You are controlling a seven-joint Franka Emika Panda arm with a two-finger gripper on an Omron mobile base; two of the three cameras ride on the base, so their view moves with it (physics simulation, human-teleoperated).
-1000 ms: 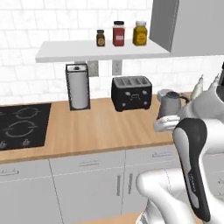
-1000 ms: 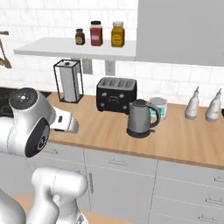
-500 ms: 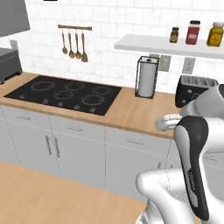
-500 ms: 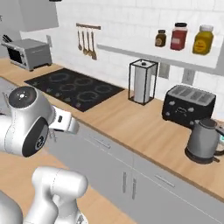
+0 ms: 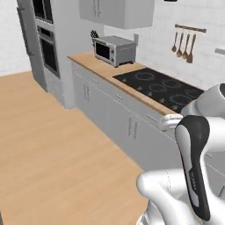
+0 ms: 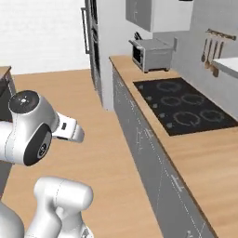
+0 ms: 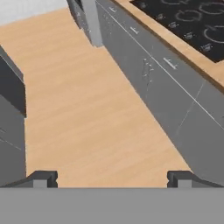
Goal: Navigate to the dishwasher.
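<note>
My gripper [image 7: 111,179] points down at the wooden floor [image 7: 87,113], and its two dark fingertips [image 7: 43,178] stand wide apart with nothing between them, so it is open. A dark, nearly black front with a lighter grey strip along its top [image 7: 9,89] stands at the left edge of the hand view, across the floor from the counter run. It is cut off by the frame, and I cannot tell whether it is the dishwasher. The same dark unit shows under a wooden top at the left edge of the right base view [image 6: 5,90].
A run of light grey cabinets [image 5: 110,110] under a wooden counter carries a black cooktop [image 5: 162,85] and a toaster oven [image 5: 114,49]. The tall wall oven [image 5: 46,48] ends the run. Utensils [image 5: 184,41] hang on the wall. Open floor [image 5: 52,145] lies to the left.
The whole picture has swung left, so the base has turned. The toaster, kettle and paper towel have left the views; the cooktop, toaster oven, wall oven and open floor have come in.
</note>
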